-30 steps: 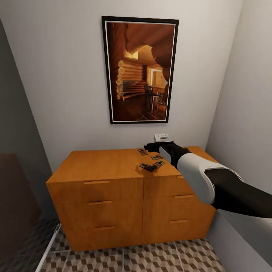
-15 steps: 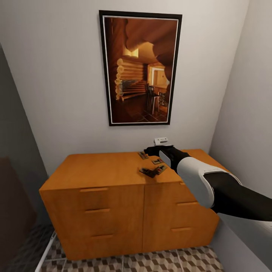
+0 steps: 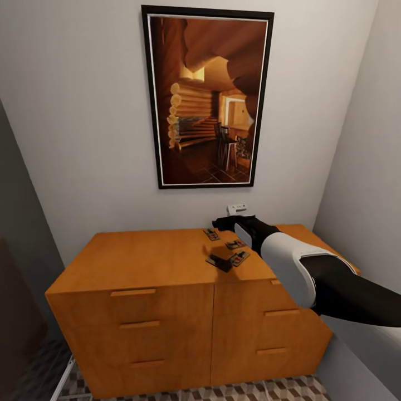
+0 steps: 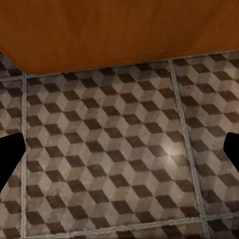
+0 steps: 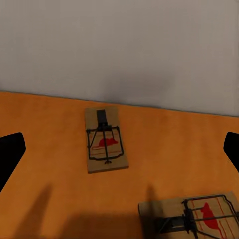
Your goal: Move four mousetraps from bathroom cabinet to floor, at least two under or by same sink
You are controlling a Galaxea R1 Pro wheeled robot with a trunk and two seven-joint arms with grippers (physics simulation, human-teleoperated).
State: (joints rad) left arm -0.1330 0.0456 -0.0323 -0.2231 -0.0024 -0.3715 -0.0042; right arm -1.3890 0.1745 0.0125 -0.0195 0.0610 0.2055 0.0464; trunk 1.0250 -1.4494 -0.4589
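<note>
Four mousetraps (image 3: 210, 234) (image 3: 235, 244) (image 3: 240, 257) (image 3: 219, 262) seen on cabinet (image 3: 145, 262) top, clustered toward back right part. Rearmost one lies near back edge, close to wall; front pair touching. Right gripper (image 5: 119, 149) held over rearmost trap, fingers spread wide, nothing gripped. Left gripper (image 4: 119, 152) held over bathroom floor (image 4: 114, 159) beside cabinet base, fingers likewise wide apart, empty. Framed picture (image 3: 207, 97) hung on wall above cabinet.

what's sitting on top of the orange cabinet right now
Mousetraps lie on the cabinet top: one near the wall, one beside the right end effector, two touching nearer the front. The arm covers the top's right part.
</note>
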